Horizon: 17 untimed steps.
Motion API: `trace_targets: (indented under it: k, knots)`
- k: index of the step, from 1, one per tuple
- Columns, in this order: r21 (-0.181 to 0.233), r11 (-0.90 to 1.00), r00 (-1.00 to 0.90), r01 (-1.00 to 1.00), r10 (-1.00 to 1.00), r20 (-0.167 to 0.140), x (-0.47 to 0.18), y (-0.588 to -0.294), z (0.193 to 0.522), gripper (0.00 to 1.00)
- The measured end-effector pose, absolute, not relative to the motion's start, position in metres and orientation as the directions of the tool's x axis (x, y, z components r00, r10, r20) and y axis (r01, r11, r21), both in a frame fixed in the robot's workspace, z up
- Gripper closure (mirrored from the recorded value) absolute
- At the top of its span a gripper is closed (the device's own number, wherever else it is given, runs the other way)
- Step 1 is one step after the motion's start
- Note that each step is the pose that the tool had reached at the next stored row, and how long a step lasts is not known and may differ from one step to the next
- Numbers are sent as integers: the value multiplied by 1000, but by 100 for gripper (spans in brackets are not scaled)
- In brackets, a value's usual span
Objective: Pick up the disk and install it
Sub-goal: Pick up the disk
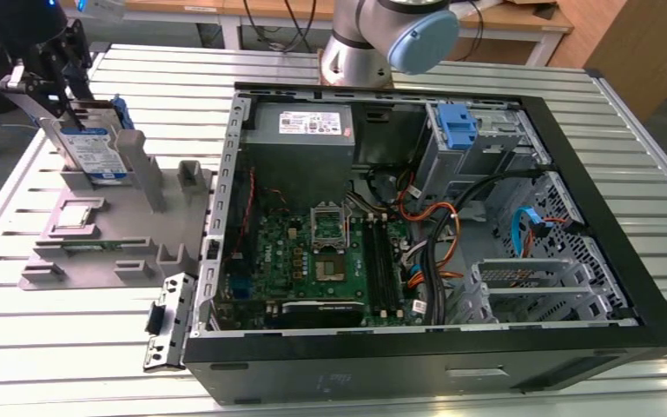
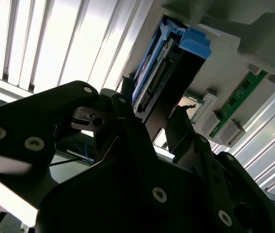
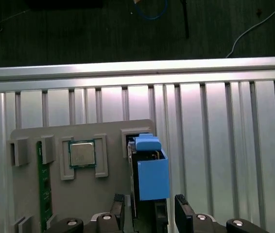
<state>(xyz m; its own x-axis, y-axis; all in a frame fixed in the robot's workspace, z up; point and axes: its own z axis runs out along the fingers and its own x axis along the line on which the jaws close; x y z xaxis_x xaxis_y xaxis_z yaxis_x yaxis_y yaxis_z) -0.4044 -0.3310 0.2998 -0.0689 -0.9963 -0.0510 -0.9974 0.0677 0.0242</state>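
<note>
First wrist view shows the pincer (image 3: pixel 149 200) spread astride the disk (image 3: pixel 152 175).

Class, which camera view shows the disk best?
The exterior view: the disk stands upright in the grey holder with its white-and-blue label face in sight. The first wrist view looks end-on at its blue carrier. The second wrist view shows its connector edge at a slant.

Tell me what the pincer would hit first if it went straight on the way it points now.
The disk. It stands on edge in the grey holder, straight ahead of the open pincer, whose fingers sit either side of it. Depth is unclear, so contact may be close.
</note>
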Motion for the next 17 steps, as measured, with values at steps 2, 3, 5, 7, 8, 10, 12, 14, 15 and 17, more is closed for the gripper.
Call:
trace_targets:
  k: [2,3,5,7,8,10,12,14,15,17]
  knots:
    - [24,68,-69,-997,-996,-51,-404,-331,300,47]
    - [24,68,-69,-997,-996,-51,-404,-331,301,47]
    - [24,68,-69,-997,-996,-51,-404,-331,301,47]
    - [24,68,-69,-997,-996,-51,-404,-331,301,47]
    - [24,68,-69,-997,-996,-51,-404,-331,301,47]
    - [24,60,-61,-998,-997,-51,-404,-331,301,47]
    - [24,41,-42,-999,-998,-51,-404,-331,300,47]
    - [24,32,-33,-999,-998,-51,-404,-331,300,47]
    - [24,31,-33,-999,-998,-51,-404,-331,300,47]
    - [24,30,-31,-999,-998,-52,-403,-331,300,47]
